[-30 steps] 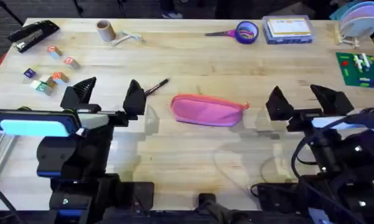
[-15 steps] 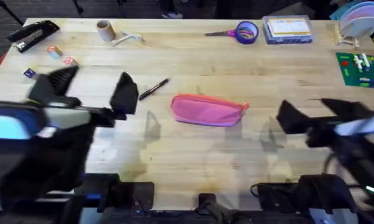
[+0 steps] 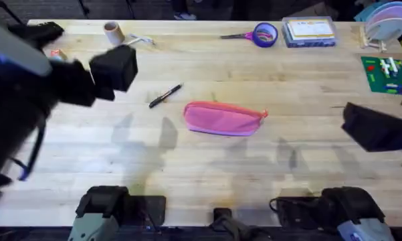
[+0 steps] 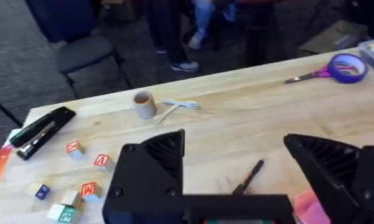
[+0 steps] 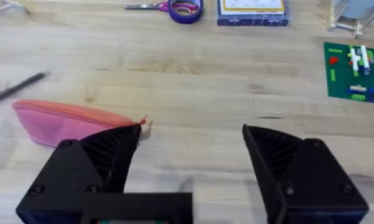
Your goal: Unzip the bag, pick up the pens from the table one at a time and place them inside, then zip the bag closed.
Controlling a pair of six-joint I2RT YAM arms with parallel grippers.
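The pink bag point(image 3: 224, 118) lies zipped shut at the middle of the table point(image 3: 207, 167); its reddish zip pull point(image 5: 143, 119) sits at its right end. One dark pen point(image 3: 165, 95) rests just left of and behind the bag. My left arm point(image 3: 53, 77) hangs high over the table's left side, large and blurred. Its gripper point(image 4: 236, 171) is open and holds nothing, with the pen point(image 4: 249, 176) and a corner of the bag point(image 4: 306, 208) below it. My right gripper point(image 5: 193, 155) is open and holds nothing, to the right of the bag point(image 5: 68, 121).
Purple scissors point(image 3: 254, 34) and a clear box point(image 3: 309, 31) lie at the back right, with a green board point(image 3: 388, 73) at the right edge. A stapler point(image 4: 40, 127), a tape roll point(image 3: 112, 31) and letter blocks point(image 4: 81, 190) sit at the back left.
Both arms have lifted away from the bag. The left one swung up and to the back left, the right one out toward the right edge. Bag and pen have not moved.
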